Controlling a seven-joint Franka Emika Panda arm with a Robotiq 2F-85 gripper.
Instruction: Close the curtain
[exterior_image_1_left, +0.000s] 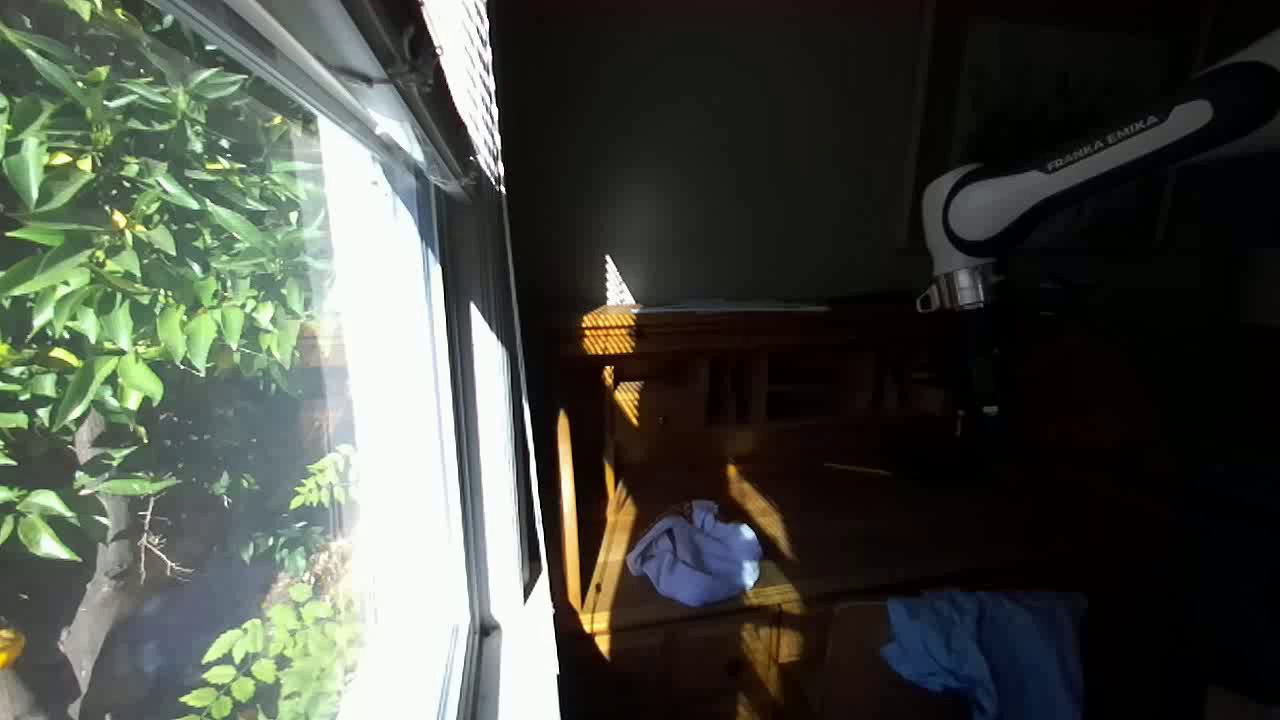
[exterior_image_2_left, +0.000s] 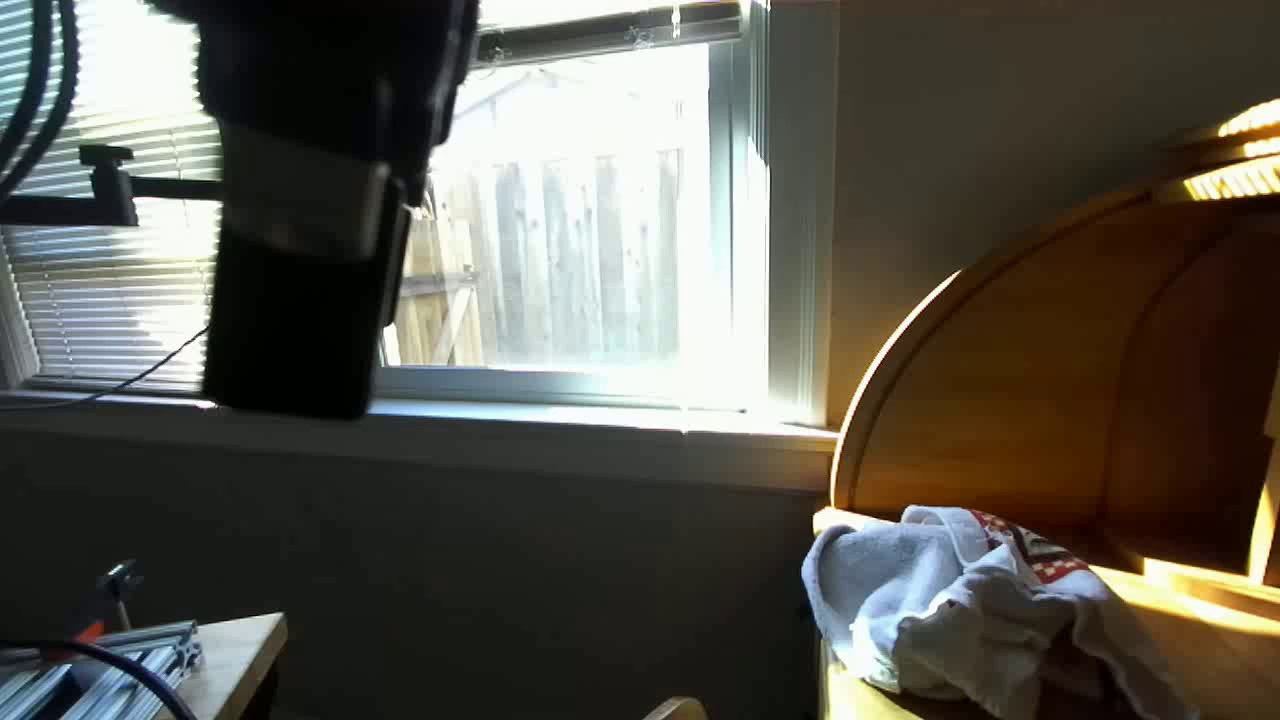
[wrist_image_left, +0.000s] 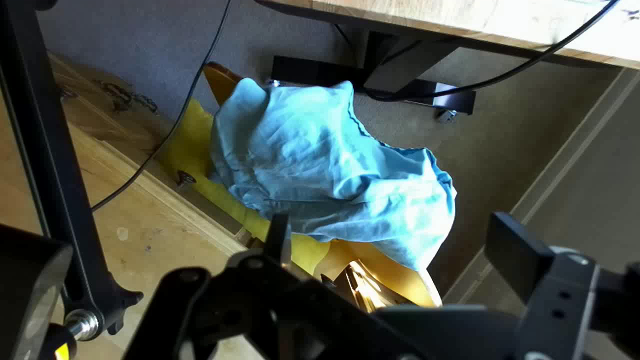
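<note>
Beyond the window (exterior_image_2_left: 600, 383) in an exterior view, a sunlit fence (exterior_image_2_left: 590, 230) of upright boards. Across the window, the white slatted curtain (exterior_image_2_left: 110, 290), down to the sill (exterior_image_2_left: 560, 412) over the left part in an exterior view; over the right part, only as far as a slightly tilted bottom rail (exterior_image_2_left: 620, 35) near the top, with bright glass (exterior_image_2_left: 640, 110) below. Between these two parts, hidden behind the dark end of the robot (exterior_image_2_left: 290, 330); hard to say whether one piece or two.

To the right of the window in both exterior views, a wooden roll-top desk (exterior_image_2_left: 1000, 380), half in shadow. Below the window, toward its left end in an exterior view, the corner of a pale tabletop (exterior_image_2_left: 240, 650). Well to the right of the window in an exterior view, the white-and-black robot arm (exterior_image_1_left: 1090, 170), turned down at the wrist.

Low and well right of the window in an exterior view, a blue cloth (exterior_image_1_left: 985, 650), hanging in folds; in the wrist view, bright and rumpled, seen from above. Nearer the window, on its right in both exterior views, a crumpled pale cloth (exterior_image_2_left: 960, 610) on the desk, with a red checked patch.

Well apart from the window and curtain, at the arm's end, the gripper (wrist_image_left: 397, 250); in the wrist view, spread wide, with fingers (wrist_image_left: 517, 257) far from each other and the blue cloth in sight between and beyond.
</note>
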